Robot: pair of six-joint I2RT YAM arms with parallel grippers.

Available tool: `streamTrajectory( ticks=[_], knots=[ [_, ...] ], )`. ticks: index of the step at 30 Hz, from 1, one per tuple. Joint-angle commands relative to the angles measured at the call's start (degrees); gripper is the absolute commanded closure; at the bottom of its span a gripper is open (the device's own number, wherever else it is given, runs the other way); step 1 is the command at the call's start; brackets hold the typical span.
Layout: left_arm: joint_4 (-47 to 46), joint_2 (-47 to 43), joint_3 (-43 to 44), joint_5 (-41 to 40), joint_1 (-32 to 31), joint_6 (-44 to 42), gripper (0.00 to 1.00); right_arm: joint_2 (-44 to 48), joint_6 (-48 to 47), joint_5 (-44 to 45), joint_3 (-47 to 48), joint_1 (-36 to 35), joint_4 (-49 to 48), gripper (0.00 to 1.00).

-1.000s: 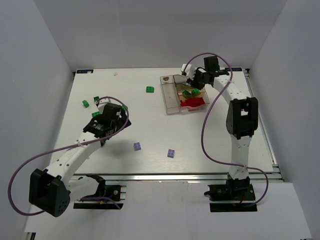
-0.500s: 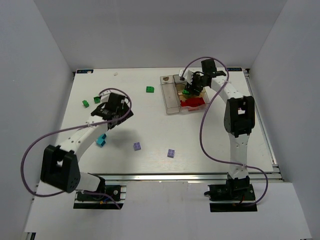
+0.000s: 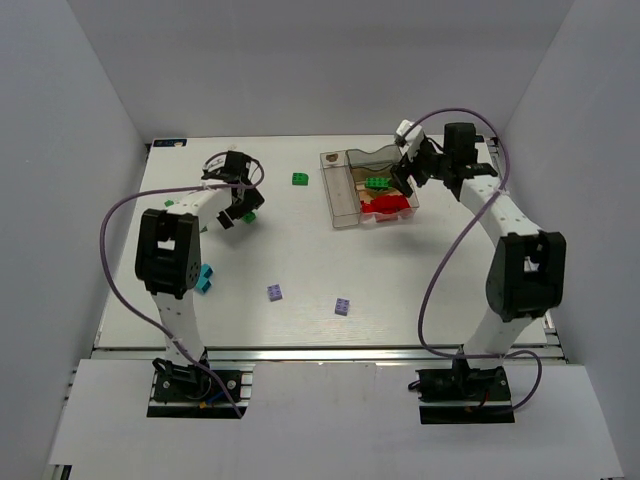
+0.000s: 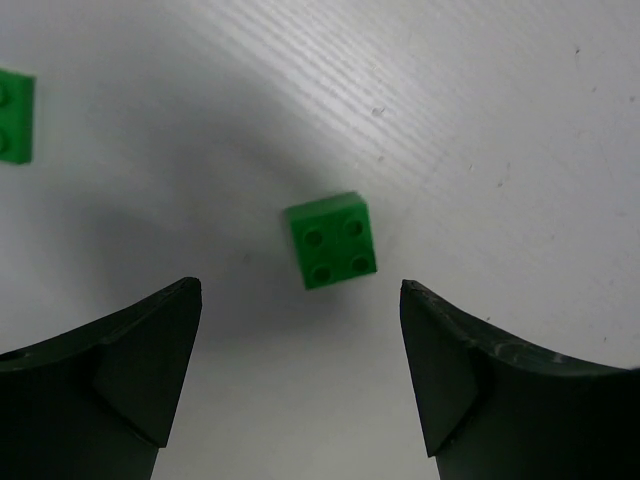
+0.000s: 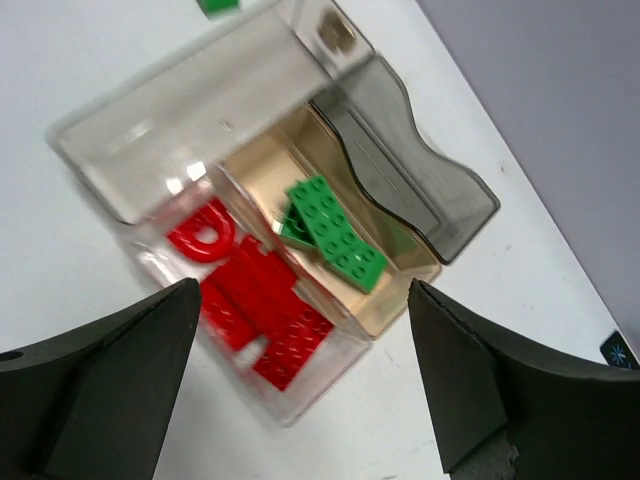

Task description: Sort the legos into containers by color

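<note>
Left gripper: jaws spread wide, holding nothing; it hangs low over the far-left part of the table.
Green brick: four studs up (two by two), flat on the table, framed between the two left fingers and touching neither.
Second green brick: cut off by the left edge of the left wrist view, well apart from the first.
Right gripper: jaws wide apart with nothing between them; it hovers above the containers.
Containers: one clear joined block on the far right half of the table; the long narrow compartment forms its left side, with the shorter ones beside it.
Green legos: in the tan-bottomed short compartment, a long plate lying tilted across another piece.
Red legos: heaped in the adjoining short compartment (an arch-shaped piece among them).
Loose green brick: on the table just left of the containers.
Teal brick: beside the left arm.
Lilac bricks: mid-table, apart from each other.
</note>
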State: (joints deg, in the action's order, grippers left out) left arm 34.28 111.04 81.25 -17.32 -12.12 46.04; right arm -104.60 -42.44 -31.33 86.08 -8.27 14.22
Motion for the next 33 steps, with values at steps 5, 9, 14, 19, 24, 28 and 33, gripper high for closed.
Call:
streamTrajectory(
  ticks=[5,9,14,19,24,28,33],
  knots=[
    [1.30,7.51,11.72,2.64,0.08,-2.45,0.11,12.74,10.52,-9.18,-13.57,-0.69,-12.37,0.11],
    [3.77,10.86,15.25,2.29,0.08,-2.71,0.13,14.16,11.50,-8.75,-15.86,-0.43,-13.25,0.11],
    [4.12,11.04,14.55,2.03,0.08,-2.62,0.22,14.95,12.20,-8.75,-17.09,-0.25,-13.60,0.11],
    [3.08,10.69,12.53,2.82,0.08,-2.54,0.37,14.77,13.08,-8.92,-17.00,-0.08,-13.51,0.11],
    [0.09,8.93,12.96,6.85,-0.44,-4.02,0.67,15.30,14.39,-8.31,-17.44,-0.25,-15.17,0.11],
    [-5.61,7.09,15.42,13.52,-2.81,-7.28,0.85,18.63,21.31,-2.43,-21.90,0.62,-24.13,0.11],
    [-15.36,4.89,15.51,25.56,-4.93,-6.67,0.93,20.40,29.07,5.64,-23.68,1.15,-30.12,0.17]
  ],
)
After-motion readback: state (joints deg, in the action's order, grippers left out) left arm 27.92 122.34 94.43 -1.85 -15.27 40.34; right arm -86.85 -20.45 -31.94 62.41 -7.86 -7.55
